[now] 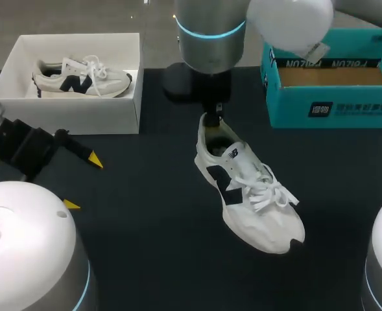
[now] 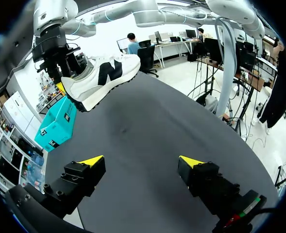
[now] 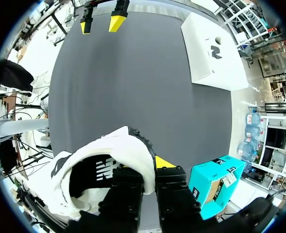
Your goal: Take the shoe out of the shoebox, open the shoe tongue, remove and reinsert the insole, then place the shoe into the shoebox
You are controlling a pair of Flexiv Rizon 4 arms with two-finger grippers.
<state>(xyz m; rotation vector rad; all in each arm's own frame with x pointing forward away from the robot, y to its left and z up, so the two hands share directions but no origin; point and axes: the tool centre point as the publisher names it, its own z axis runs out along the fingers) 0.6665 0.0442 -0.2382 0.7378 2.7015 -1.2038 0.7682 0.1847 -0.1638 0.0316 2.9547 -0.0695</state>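
One white shoe [image 1: 249,194] hangs at frame centre, out of the shoebox [image 1: 74,39] at upper left. The right gripper [image 1: 211,120] is clamped on its heel, likely steadying it for the left gripper [image 1: 82,183], whose fingers stand apart at lower left.

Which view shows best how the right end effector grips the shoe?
The right wrist view: the right end effector pinches the white shoe at its heel, one finger inside, one outside. The head view mostly hides this under the arm; the left wrist view shows it far off.
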